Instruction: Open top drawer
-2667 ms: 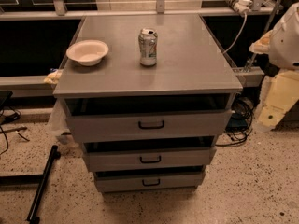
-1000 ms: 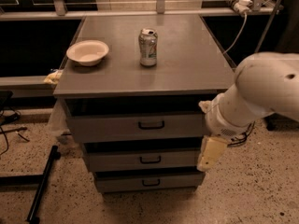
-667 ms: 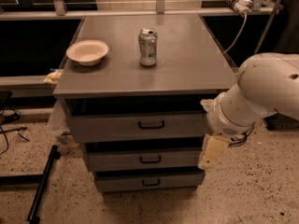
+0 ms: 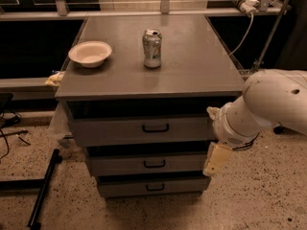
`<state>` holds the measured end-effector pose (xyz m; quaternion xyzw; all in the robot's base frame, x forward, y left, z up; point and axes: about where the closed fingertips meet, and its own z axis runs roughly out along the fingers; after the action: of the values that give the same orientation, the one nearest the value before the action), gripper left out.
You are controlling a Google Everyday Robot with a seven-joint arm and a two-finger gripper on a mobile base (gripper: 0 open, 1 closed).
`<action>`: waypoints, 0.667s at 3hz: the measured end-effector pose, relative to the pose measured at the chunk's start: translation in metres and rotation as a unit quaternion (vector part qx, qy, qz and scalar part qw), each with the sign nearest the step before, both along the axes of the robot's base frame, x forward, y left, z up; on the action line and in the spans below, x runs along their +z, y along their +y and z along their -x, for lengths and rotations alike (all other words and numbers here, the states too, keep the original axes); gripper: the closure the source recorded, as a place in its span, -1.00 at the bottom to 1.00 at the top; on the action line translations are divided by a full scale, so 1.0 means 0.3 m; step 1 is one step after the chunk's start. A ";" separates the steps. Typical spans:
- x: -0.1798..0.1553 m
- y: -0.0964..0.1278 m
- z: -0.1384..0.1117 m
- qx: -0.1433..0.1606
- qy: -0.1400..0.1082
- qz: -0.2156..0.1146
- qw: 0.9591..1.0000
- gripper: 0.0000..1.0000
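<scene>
- The gripper [image 4: 217, 159] is hanging nearest, just off the bench's front right corner, under a rounded white arm [image 4: 268, 104]. It is pointing downward, and it is wide open.
- The top drawer [image 4: 105, 130] is lying to the left of the gripper and slightly above it, directly under the bench's front edge. Its long axis is running left to right, and it appears not yet drawn out.
- Its black loop handle [image 4: 155, 127] is sitting at the centre of the flat grey metal front, well apart from the gripper, so the coming reach is likely heading left and up.
- The mid-sized drawer [image 4: 115, 166] and the smallest drawer [image 4: 124, 188] are stepping down beneath it.
- Farther back on the matte grey bench [image 4: 192, 66], a dented metal can [image 4: 152, 48] is standing upright, and a shallow pale bowl [image 4: 90, 53] is resting near the left edge.
</scene>
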<state>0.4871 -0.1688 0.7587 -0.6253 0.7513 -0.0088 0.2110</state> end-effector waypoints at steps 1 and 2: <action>-0.072 0.008 -0.065 0.000 -0.014 -0.013 1.000 -1.00; -0.126 0.029 -0.141 0.002 -0.028 -0.031 0.999 -1.00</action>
<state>0.5293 -0.1602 0.7209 -0.6197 0.7435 -0.0019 0.2512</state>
